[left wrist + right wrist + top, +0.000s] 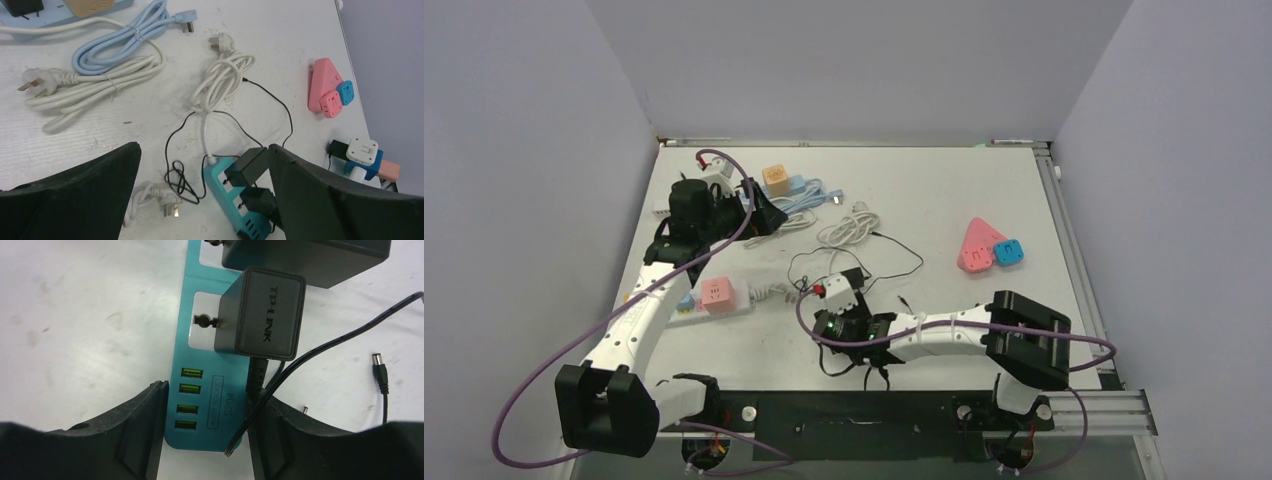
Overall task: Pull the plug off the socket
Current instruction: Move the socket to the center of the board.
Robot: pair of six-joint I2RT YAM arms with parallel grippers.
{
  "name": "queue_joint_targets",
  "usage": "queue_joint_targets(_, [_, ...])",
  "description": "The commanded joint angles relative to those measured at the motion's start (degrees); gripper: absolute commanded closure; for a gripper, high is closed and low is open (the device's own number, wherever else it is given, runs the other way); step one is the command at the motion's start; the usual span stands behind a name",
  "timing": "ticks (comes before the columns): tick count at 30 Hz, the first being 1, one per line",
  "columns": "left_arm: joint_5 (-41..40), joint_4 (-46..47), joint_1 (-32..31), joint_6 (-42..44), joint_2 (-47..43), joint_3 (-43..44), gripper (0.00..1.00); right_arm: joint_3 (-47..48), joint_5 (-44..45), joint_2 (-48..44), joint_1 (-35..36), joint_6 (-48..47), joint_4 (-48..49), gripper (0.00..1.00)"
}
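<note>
Two black plugs stand in the teal socket strip at the near middle of the table: a TP-Link plug and a second plug behind it. The right tool pinches the strip's end with four ports, and the cord crowds one finger. The left tool gapes wide and empty at the far left.

1. Scuffed white table, pretty cluttered.
2. A teal power strip lies flat near the front edge.
3. Mid-table there's a coiled white cord and a light-blue cord.
4. A pink triangular socket block sits off to the right.
</note>
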Motion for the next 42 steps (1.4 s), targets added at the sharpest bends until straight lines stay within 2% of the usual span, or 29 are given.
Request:
queue_joint_targets(1, [-0.8, 1.6, -0.5, 0.3, -0.6, 1.3, 0.04, 5.7, 8.6, 2.8, 8.1, 11.5, -0.8, 0.81])
queue_joint_targets(6, [-0.8, 1.5, -0.9, 0.3, -0.2, 1.3, 0.04, 9.5, 10.9, 6.9, 12.2, 15.7, -3.4, 0.78])
queue_joint_targets(20, [-2.3, 0.8, -2.3, 0.8, -0.2, 1.5, 0.04, 4.2, 13.4, 2.8, 9.1, 22.4, -9.0, 0.74])
queue_joint_targets(22, [-2.5, 0.5, -2.5, 1.0, 0.0, 1.7, 0.04, 3.3, 13.5, 1.7, 8.9, 22.4, -8.8, 0.69])
queue_joint_targets(26, [-2.4, 0.4, -2.8, 0.9, 0.1, 1.7, 0.04, 2.5, 13.5, -0.7, 8.8, 20.6, -7.3, 0.36])
queue_joint_targets(31, [-2.7, 0.3, -3.4, 1.0, 0.1, 1.7, 0.04, 2.9, 13.6, -4.3, 8.8, 17.2, -6.2, 0.02])
queue_joint_targets(33, [-2.9, 0.0, -3.7, 1.4, 0.2, 2.0, 0.04, 3.9, 14.5, -6.3, 8.7, 16.8, -8.2, 0.09])
queue_joint_targets(38, [-7.2, -2.3, -3.8, 3.3, -2.2, 2.9, 0.04, 5.0, 15.2, -12.9, 7.6, 15.8, -11.8, 0.10])
queue_joint_targets(42, [-7.0, -1.6, -4.8, 2.8, -2.7, 1.4, 0.04, 2.2, 6.1, -18.3, 1.3, 10.7, -8.4, 0.08])
